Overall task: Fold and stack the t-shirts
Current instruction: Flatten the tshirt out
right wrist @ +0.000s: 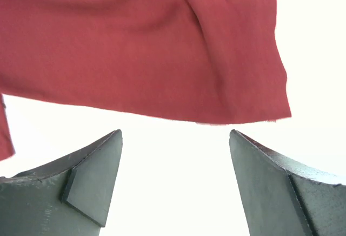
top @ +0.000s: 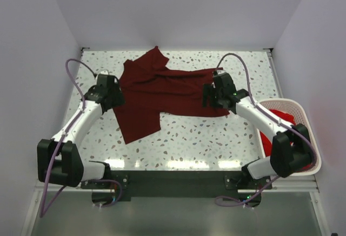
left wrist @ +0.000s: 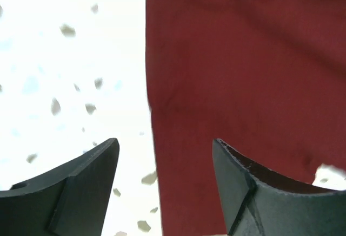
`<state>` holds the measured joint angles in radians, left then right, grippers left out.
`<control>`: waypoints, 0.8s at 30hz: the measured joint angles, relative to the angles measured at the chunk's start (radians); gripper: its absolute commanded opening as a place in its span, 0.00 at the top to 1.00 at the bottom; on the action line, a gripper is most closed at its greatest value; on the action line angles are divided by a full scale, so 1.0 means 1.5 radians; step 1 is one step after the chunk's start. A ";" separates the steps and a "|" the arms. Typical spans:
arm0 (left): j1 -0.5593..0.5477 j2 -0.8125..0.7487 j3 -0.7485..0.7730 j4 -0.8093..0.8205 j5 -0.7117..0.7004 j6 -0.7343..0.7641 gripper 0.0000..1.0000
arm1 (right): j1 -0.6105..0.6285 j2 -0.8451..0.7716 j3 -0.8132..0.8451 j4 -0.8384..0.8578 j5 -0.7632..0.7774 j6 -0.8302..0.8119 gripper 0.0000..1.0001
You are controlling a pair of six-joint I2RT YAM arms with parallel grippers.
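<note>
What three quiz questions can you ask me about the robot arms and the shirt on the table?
1. True or false: the left gripper is clamped shut on the maroon t-shirt.
2. Where does the white basket stand? A) beside the right arm B) beside the left arm C) in the middle of the table
3. Fill in the blank: the cloth inside the basket is bright ____.

Key: 1 false, its jaws stand open and grip nothing; 2 A; 3 red.
</note>
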<state>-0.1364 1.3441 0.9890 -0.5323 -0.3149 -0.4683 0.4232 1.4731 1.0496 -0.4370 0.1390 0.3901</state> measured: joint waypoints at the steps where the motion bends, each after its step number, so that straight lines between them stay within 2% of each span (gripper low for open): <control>1: 0.001 -0.016 -0.027 -0.009 0.012 -0.006 0.28 | 0.001 -0.016 -0.014 -0.005 0.002 0.000 0.17; 5: 0.001 -0.030 -0.136 -0.022 0.065 -0.027 0.39 | 0.001 -0.070 -0.069 -0.030 0.006 0.000 0.18; 10: -0.002 -0.035 -0.218 -0.028 0.124 -0.048 0.40 | 0.001 -0.114 -0.107 -0.045 0.018 0.000 0.18; 19: -0.046 -0.021 -0.227 -0.025 0.130 -0.068 0.45 | 0.001 -0.136 -0.133 -0.043 0.029 -0.001 0.18; 24: -0.084 0.006 -0.223 -0.025 0.091 -0.082 0.50 | 0.001 -0.138 -0.142 -0.040 0.036 -0.001 0.18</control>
<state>-0.2623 1.3537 0.6552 -0.5705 -0.1783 -0.5915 0.4252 1.2663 0.8371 -0.4973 0.1932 0.3882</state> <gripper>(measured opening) 0.516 0.821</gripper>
